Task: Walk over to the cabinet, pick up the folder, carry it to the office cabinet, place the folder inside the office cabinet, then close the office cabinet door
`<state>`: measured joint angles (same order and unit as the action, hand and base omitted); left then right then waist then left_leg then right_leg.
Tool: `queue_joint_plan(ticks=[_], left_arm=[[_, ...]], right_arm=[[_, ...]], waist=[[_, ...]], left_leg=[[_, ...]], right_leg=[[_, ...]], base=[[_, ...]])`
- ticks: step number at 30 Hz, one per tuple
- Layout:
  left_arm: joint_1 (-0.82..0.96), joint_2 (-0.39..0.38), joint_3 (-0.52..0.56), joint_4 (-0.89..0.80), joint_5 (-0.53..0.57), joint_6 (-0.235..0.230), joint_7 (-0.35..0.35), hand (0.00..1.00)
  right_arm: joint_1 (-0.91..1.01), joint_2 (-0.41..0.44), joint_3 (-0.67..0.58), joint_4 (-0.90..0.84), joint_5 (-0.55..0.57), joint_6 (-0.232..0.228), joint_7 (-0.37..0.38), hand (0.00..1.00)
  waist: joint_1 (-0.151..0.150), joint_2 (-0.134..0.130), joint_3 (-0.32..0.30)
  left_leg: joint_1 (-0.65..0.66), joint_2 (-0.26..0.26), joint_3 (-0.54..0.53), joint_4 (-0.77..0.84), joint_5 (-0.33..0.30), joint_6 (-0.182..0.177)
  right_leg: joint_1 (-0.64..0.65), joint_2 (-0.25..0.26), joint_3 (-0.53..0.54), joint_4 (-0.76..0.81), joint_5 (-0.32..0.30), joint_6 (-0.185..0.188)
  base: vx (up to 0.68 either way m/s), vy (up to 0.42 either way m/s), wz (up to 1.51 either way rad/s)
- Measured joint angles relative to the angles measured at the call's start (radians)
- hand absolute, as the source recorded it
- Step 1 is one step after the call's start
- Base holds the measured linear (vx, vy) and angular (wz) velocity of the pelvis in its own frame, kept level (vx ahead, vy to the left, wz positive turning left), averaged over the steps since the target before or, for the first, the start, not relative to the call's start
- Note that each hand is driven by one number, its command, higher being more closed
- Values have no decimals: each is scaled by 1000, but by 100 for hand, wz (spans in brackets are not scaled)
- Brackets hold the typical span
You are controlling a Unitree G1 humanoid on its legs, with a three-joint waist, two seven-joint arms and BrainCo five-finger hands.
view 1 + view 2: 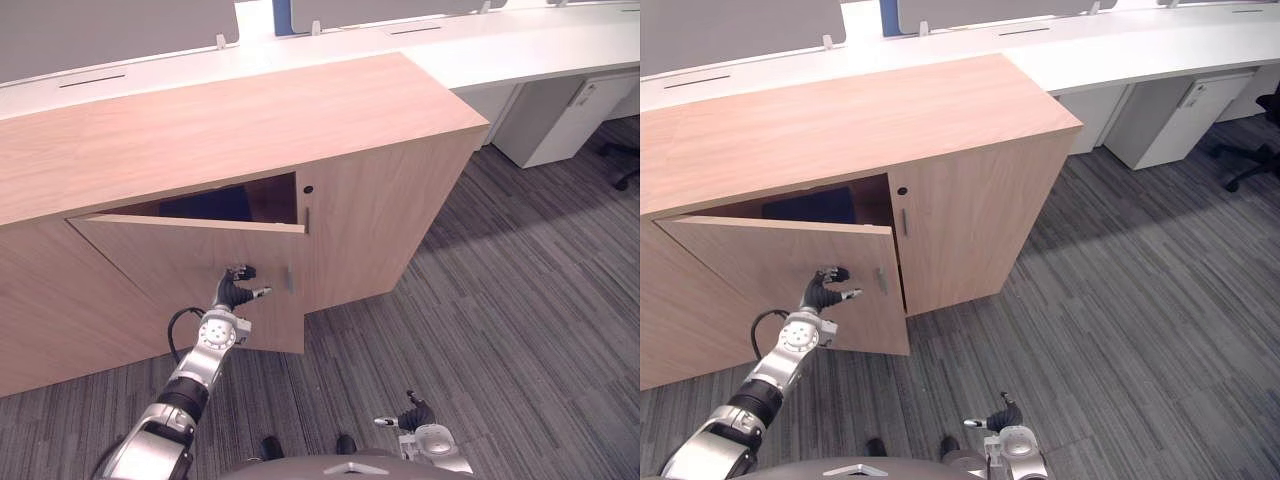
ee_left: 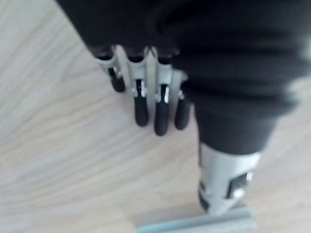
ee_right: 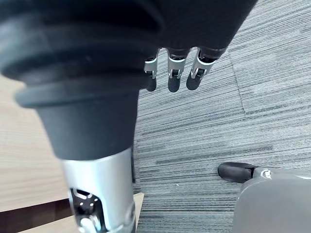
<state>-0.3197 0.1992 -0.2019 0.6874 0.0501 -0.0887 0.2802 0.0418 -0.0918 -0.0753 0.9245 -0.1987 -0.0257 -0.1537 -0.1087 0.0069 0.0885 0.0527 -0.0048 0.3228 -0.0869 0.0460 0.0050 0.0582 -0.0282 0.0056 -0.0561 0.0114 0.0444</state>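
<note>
Office carpet [image 1: 500, 300]; my slack-fingered left hand [image 1: 238, 285] at the ajar cabinet door [image 1: 150, 265], right hand [image 1: 415, 418] loose: closing step, push next.

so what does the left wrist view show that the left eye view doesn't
Left wrist view: the left hand, close up, fingers straight over the light wooden cabinet door, thumb by its silver bar handle. Left eye view: the light wooden cabinet, door ajar, a dark blue item inside, grey striped carpet, the right hand hanging low. Both: left hand, door, handle.
</note>
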Motion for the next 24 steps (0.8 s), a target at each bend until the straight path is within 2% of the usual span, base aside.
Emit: queue_joint_plan(ticks=[6, 10, 13, 16, 21, 24], left_arm=[[-7, 15, 7, -1, -2, 0, 13, 0], [25, 15, 7, -50, -9, 0, 2, 0], [107, 3, 5, -133, -24, -8, -26, 0], [212, -24, 5, -158, -71, -10, -61, 0], [331, -30, 4, -159, -109, -10, -117, 0], [386, -32, 5, -158, -117, -10, -161, 0]], right_arm=[[2, -4, 19, 3, 2, 0, 0, 0], [-2, -5, 17, 16, 3, 0, 1, 0], [-8, -8, 14, 35, 7, 2, 1, 0], [-6, -11, 14, 38, 15, 9, 1, 0], [-6, -12, 12, 40, 15, 10, 1, 0], [-5, -16, 11, 40, 16, 11, 2, 0]], waist=[[-5, -17, 1], [-2, -18, 0], [1, -18, 0], [23, -17, 0], [30, -16, -1], [48, -14, -2]], left_leg=[[-1, -6, 14, 0, -9, 4], [0, -12, 0, 0, -10, 4], [2, -14, -23, 0, -9, 5], [2, -13, -34, 0, -5, 6], [4, -14, -59, 0, 3, 10], [3, -17, -75, -1, 4, 10]], right_leg=[[-4, -5, 19, -11, 11, 7], [3, -5, 7, -15, 11, 7], [14, -6, -11, -18, 11, 8], [18, -6, -20, -17, 10, 8], [28, -12, -45, -13, 8, 10], [29, -14, -53, -4, -1, 13]], base=[[-2, 7, -9], [8, -21, 7], [-14, -37, 16], [-43, -33, 9], [-59, -17, 15], [-60, -3, 14]])
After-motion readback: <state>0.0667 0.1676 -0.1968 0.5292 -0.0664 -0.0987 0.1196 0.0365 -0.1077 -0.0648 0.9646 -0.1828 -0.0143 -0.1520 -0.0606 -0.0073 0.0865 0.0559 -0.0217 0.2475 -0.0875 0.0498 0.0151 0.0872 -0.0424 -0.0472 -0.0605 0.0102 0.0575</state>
